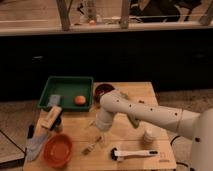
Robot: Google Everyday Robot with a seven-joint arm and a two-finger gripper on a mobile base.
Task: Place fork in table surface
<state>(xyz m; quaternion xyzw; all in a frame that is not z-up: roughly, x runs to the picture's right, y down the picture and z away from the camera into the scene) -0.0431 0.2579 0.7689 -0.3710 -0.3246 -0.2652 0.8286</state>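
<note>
The fork [91,147] is a small pale utensil lying on the wooden table surface [80,127], in front of the middle, just right of the orange bowl [57,149]. My gripper [99,137] hangs from the white arm [145,114], which reaches in from the right. It points down, just above and to the right of the fork. I cannot tell whether it touches the fork.
A green tray [52,85] with an orange item [80,100] sits at the back left, a dark red bowl [102,91] beside it. A wooden block [51,118] and a grey cloth [36,146] lie at the left. A white-handled tool [134,153] lies at the front right, a small white container [148,136] behind it.
</note>
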